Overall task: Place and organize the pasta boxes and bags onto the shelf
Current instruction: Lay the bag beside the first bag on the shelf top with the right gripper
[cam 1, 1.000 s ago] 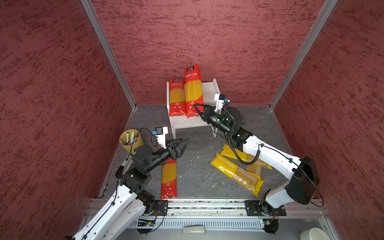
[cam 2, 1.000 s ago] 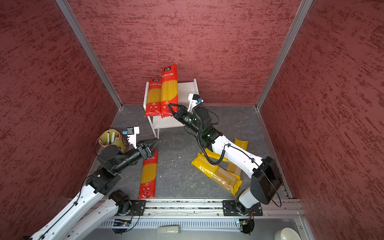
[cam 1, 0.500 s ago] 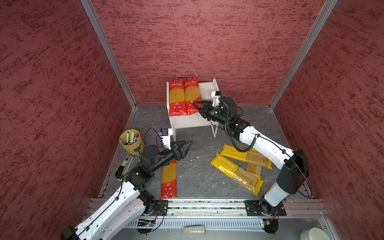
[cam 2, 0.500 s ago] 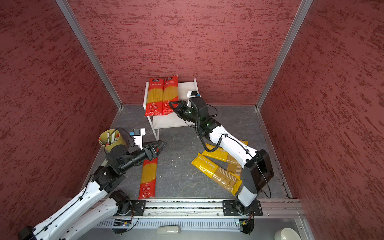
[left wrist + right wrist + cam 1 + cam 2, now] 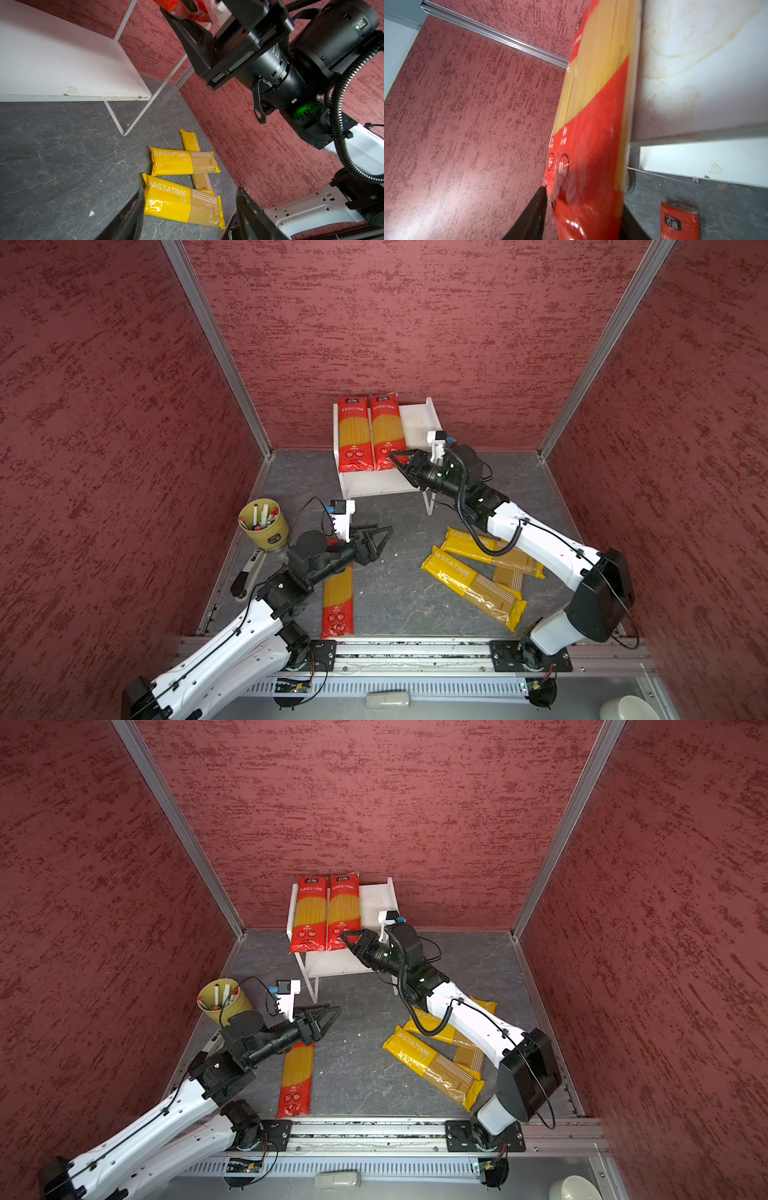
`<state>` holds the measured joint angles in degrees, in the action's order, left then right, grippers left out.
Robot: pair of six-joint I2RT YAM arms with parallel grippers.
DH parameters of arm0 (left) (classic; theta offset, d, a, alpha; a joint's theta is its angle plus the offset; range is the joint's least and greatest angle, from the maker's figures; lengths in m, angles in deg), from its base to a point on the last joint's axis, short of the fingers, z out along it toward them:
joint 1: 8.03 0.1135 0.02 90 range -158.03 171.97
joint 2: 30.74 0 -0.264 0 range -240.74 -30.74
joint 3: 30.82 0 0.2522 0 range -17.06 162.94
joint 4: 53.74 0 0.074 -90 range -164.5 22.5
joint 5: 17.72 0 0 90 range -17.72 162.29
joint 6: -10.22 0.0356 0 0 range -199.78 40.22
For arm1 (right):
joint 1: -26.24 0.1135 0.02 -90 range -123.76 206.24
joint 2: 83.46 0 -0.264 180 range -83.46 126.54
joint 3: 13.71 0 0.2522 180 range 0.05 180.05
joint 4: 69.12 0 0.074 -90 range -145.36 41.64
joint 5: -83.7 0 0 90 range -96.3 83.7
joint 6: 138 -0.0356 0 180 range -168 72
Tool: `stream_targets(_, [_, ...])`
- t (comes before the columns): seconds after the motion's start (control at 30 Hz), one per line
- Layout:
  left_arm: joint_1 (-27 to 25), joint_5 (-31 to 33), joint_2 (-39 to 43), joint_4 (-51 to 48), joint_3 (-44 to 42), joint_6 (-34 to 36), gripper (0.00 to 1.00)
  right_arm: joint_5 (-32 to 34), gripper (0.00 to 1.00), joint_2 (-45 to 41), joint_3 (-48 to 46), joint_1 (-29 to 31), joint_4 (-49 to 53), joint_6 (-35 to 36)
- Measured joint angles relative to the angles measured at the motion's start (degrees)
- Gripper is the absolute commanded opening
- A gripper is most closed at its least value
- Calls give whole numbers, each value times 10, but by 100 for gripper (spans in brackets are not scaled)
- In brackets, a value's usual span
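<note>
Two red pasta packs (image 5: 352, 435) (image 5: 386, 433) lie side by side on the white shelf's top board (image 5: 419, 423), seen in both top views. My right gripper (image 5: 397, 466) is open, its fingers loosely around the near end of the right-hand pack (image 5: 591, 124). A third red pack (image 5: 337, 597) lies on the floor, its far end under my left arm. My left gripper (image 5: 382, 539) hovers open and empty above the floor. Yellow PASTATIME packs (image 5: 469, 585) (image 5: 490, 551) lie crossed on the right, a third (image 5: 194, 143) partly under them.
A yellow-green cup of markers (image 5: 264, 522) stands by the left wall, with a black-and-white tool (image 5: 249, 572) on the floor beside it. The shelf's lower board (image 5: 62, 62) is bare. Red walls close in three sides; a metal rail (image 5: 415, 649) runs along the front.
The right gripper has brought the second red pack down from tilted up to flat on the top board and spread its jaws. The left arm shifted slightly, still open.
</note>
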<state>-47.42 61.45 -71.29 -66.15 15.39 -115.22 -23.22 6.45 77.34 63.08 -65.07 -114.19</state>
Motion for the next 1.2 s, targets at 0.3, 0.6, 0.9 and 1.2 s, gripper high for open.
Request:
stream_targets(0.3, [-12,14,1,0,0,8,69,-32,16,19,-7,-3,-56,-41])
stream_targets(0.6, [-18,20,2,0,0,17,69,-50,12,38,-7,-6,-96,-80])
stream_targets(0.9, [-21,24,3,-3,0,19,69,-52,38,38,-10,-6,-108,-72])
stream_targets(1.2, [-22,37,9,-15,0,29,69,-54,51,37,-33,-6,-132,-56])
